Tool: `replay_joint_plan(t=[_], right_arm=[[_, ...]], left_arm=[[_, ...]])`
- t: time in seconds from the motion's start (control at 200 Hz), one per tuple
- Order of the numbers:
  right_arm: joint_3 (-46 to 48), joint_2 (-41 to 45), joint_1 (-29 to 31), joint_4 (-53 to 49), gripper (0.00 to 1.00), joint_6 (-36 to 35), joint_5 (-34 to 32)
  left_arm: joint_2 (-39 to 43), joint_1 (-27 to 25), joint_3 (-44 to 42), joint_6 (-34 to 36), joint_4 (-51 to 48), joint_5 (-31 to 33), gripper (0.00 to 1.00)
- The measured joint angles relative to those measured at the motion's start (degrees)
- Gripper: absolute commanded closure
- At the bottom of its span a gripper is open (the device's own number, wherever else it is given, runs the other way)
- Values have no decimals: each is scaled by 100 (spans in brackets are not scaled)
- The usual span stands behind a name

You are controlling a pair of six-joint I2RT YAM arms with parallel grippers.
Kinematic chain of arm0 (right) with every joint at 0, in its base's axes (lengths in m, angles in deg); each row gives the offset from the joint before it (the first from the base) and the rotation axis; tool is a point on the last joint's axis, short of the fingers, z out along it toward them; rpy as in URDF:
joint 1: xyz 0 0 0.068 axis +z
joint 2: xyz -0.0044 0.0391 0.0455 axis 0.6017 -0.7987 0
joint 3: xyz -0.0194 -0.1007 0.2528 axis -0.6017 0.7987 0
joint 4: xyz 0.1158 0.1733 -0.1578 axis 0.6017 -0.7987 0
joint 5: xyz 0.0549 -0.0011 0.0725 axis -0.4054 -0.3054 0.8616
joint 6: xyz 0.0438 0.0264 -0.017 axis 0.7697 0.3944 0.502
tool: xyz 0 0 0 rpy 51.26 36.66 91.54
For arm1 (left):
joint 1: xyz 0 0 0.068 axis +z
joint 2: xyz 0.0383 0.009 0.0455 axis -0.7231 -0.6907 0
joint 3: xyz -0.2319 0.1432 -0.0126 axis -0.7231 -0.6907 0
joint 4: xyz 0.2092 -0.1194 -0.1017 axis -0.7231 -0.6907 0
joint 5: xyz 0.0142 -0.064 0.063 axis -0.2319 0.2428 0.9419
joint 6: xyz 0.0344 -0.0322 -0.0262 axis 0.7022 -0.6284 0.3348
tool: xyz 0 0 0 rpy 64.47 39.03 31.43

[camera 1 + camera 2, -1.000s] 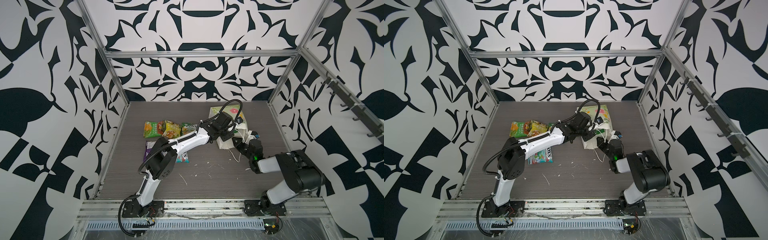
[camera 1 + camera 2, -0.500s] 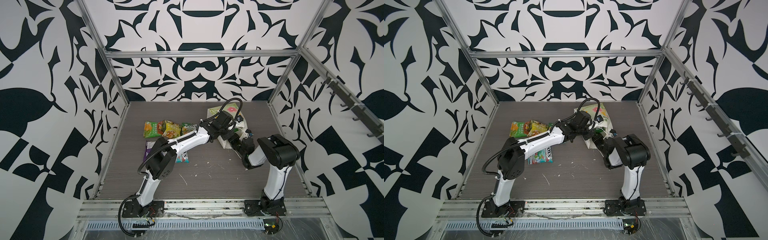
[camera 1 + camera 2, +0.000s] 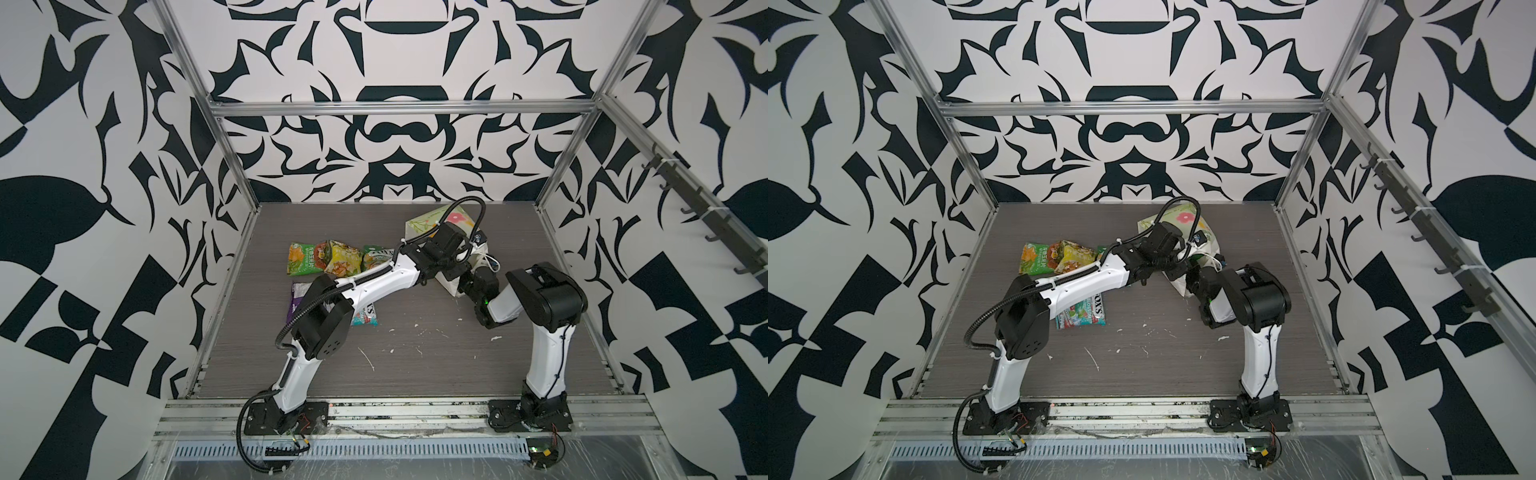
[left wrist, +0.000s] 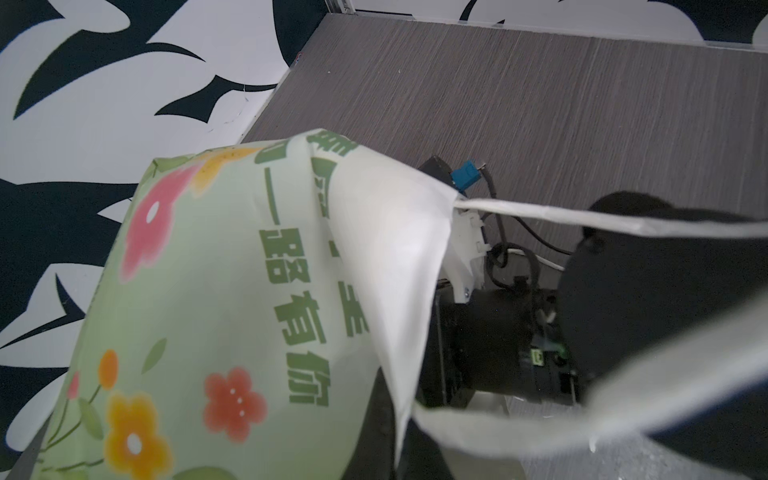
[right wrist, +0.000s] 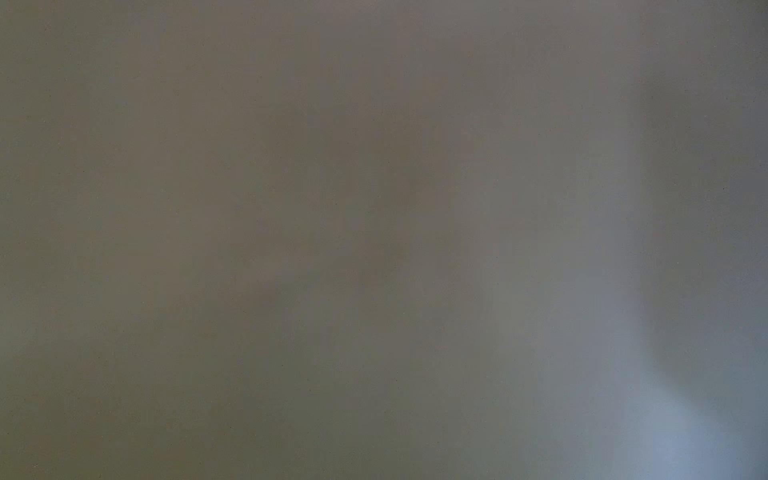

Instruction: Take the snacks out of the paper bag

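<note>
- the desk is a dark grey wood-grain board, littered with small white scraps on the near side of the paper bag.
- walls with a bold black-and-white leaf pattern close the room in on three sides, joined by aluminium frame bars; a rail of dark hooks runs along the wall to the right of the bag.
- the paper bag stands toward the back of the desk, right of centre, close to the back wall; the left wrist view shows its pale green side with red and yellow flowers and green lettering, and a white cord handle standing out in a loose loop.
- the left pincer is clenched at the bag's mouth, apparently pinching the rim, though the fingers are hidden by paper.
- the right arm reaches into the bag's mouth from the near-right side; the right pincer is hidden inside, and the right wrist view is only grey blur, so i cannot tell whether it is released or grasping.
- the snacks lie on the desk left of the bag: a green packet, a yellow packet and a green fox's packet in a row, with a purple packet and a teal-red packet nearer the front, partly under the left arm.
</note>
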Motion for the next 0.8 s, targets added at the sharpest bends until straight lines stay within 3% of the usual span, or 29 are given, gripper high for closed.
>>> replay_joint_plan(t=[0.09,0.205,0.335,0.465,0.8], right_arm=[[-243,-81,46,-256,55,52,-149],[-540,-155,94,-719,80,55,-387],[-688,-140,164,-1121,92,107,-627],[-708,-31,179,-1434,100,63,-743],[81,1272,85,-1947,100,-164,-772]], left_arm=[[0,-11,-2,11,0,9,100],[0,-15,-39,22,46,42,100],[0,-17,-184,22,212,94,100],[0,-26,-299,17,385,201,100],[-20,96,-304,-157,573,444,100]])
